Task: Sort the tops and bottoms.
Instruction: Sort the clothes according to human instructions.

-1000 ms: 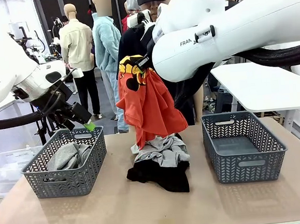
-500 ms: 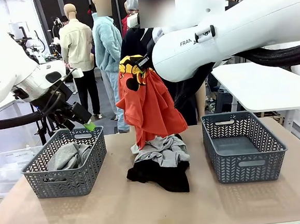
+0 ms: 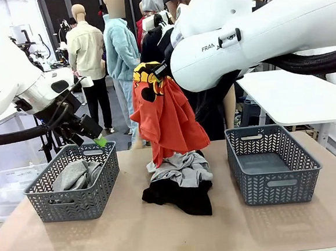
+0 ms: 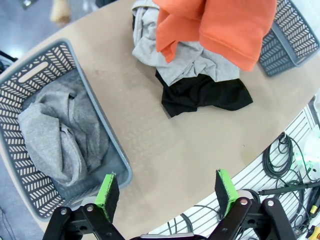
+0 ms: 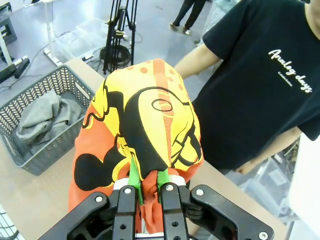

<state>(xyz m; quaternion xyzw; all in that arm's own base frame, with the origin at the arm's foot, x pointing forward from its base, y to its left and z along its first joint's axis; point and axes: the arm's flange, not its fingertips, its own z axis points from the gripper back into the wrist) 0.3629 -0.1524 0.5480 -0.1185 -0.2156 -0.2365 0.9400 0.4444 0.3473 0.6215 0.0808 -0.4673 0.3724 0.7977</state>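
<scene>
Orange-red shirt [image 3: 166, 117] aloft, hem near pile [image 3: 181, 179]

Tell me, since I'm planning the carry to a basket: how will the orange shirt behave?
Likely floppy: the orange shirt hangs in loose folds from one pinch in the jaws of the right gripper. It may swing. Its hem seems to reach the grey sweatshirt, so it might drag that.

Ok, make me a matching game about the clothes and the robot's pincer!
1 orange shirt
2 grey T-shirt
3 black bottoms
4 left pincer

A in the left basket
B open, by the left basket
C hanging from the shut right pincer
D on the table, partly under the light grey sweatshirt

Pairs: 1-C, 2-A, 3-D, 4-B
</scene>
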